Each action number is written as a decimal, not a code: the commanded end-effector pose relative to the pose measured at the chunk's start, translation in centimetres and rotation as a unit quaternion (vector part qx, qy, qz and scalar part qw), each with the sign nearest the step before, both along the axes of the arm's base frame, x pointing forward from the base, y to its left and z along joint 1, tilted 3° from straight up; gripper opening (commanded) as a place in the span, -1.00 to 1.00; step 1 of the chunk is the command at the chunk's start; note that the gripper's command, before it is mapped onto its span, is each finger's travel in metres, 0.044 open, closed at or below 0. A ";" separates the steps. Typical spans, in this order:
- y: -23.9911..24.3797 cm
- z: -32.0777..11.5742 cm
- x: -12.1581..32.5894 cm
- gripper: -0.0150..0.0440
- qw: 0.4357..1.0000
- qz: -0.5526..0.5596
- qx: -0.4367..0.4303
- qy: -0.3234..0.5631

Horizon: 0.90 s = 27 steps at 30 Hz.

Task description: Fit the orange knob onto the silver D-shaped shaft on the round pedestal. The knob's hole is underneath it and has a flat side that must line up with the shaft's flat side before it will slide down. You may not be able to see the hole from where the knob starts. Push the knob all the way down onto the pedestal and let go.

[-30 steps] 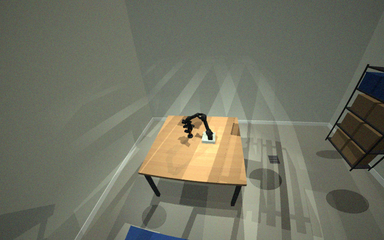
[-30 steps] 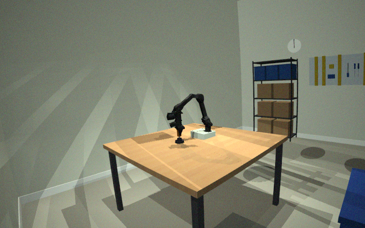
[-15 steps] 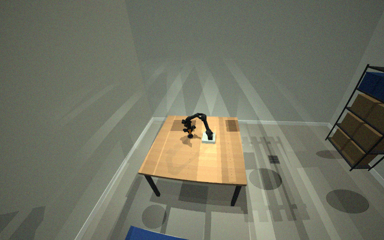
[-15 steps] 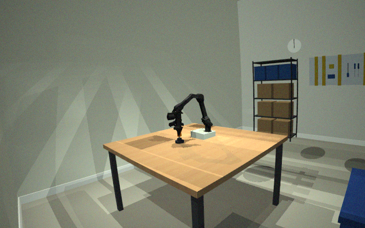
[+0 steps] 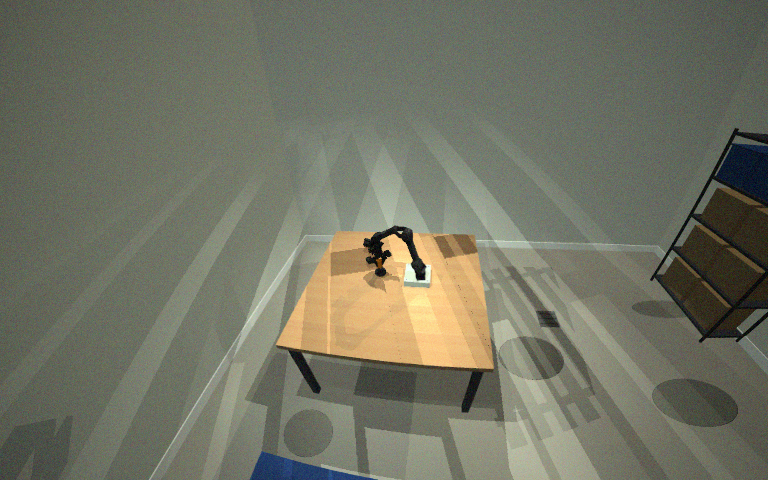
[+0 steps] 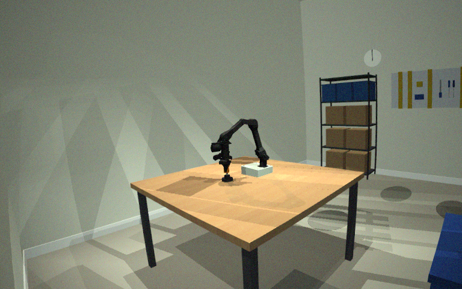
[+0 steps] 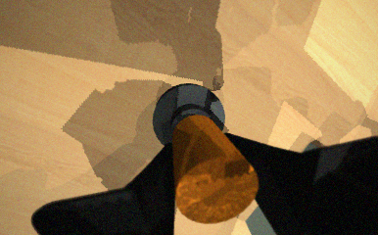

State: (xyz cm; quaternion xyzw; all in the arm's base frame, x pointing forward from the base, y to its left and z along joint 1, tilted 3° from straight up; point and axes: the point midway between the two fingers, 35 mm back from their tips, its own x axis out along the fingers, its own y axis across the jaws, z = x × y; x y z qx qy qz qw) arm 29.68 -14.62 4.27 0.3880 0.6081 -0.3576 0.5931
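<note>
The orange knob point(image 5: 379, 262) point(image 6: 227, 170) point(image 7: 215, 188) is upright between the fingers of my gripper point(image 6: 227, 169) point(image 7: 214, 168), which is shut on it. The dark round pedestal point(image 5: 380, 272) point(image 6: 227, 178) point(image 7: 165, 117) stands on the table under the knob. In the exterior view a small pale piece of the silver shaft point(image 6: 227, 174) shows between the knob's lower end and the pedestal, so the knob is not flush with it. In the wrist view the knob covers the shaft, and the hole and its flat side are hidden.
The wooden table point(image 5: 376, 321) point(image 6: 248, 211) carries the arm's white base block point(image 5: 417, 283) point(image 6: 257, 171), beside the pedestal. A shelf rack point(image 5: 677, 291) point(image 6: 348, 124) with boxes stands away from the table. A blue object point(image 5: 293, 468) point(image 6: 459, 247) stands off the table.
</note>
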 end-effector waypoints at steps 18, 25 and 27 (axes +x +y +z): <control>0.1 -0.3 -0.1 -0.49 1.000 -0.001 -0.003 0.000; 0.1 -0.3 -0.1 -0.49 1.000 -0.001 -0.003 0.000; 0.0 -0.2 -0.1 -0.49 1.000 -0.001 -0.003 0.000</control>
